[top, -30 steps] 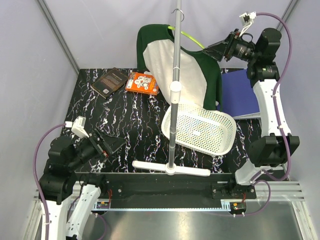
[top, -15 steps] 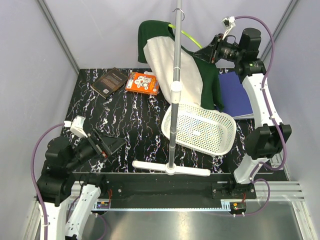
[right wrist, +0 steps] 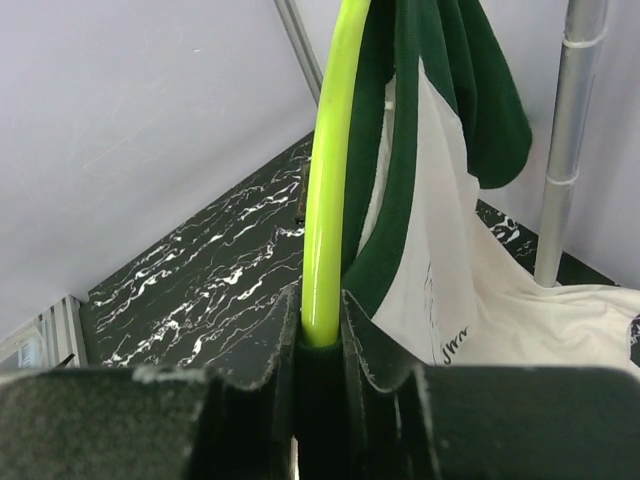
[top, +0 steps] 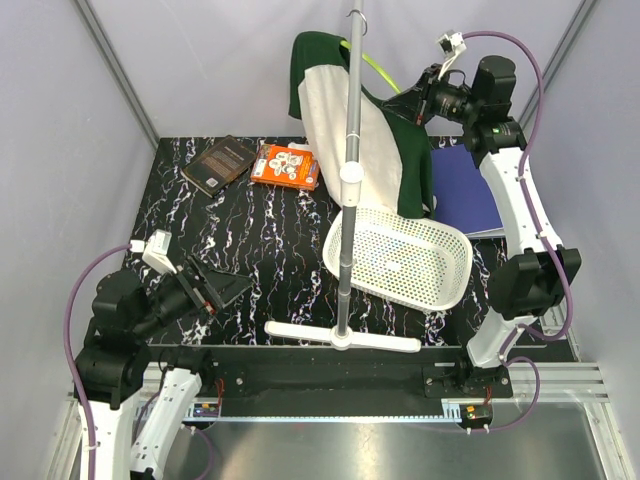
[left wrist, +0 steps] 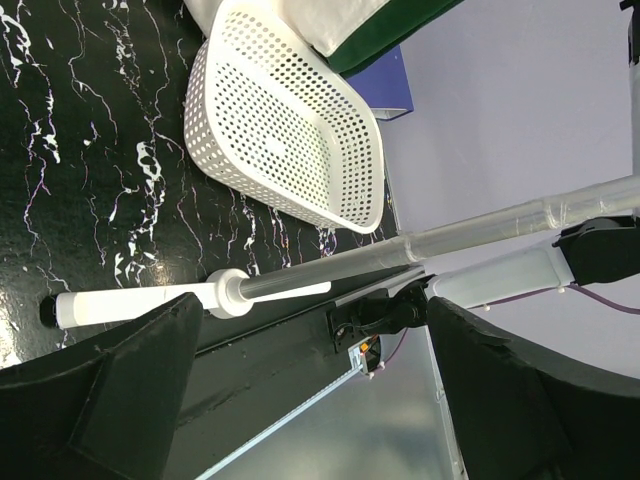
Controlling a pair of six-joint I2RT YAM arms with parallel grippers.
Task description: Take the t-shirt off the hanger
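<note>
While the work sits high at the back, my left hand hovers well above the near left of the surface. It is spread as wide as it goes, holding nothing and touching nothing, and I judge it is simply parked out of the way. Further in lie a dark book and an orange book, well apart from the job.

The stand pole rises in the middle, and the white basket sits beside its foot, placed, I guess, to catch what comes down. The t-shirt hangs up near the top of the pole. Its cream body is bunched, one green sleeve is lifted, and its hem is down at the basket's far rim.

The hanger pokes out bare to the right of the collar, and there my right hand is narrowed onto it. It pinches the green arm between both fingers, with the shirt's green edge caught between them too. I judge this grip is meant to steady the hanger so the cloth can slide off. A blue folder lies flat under that arm.
</note>
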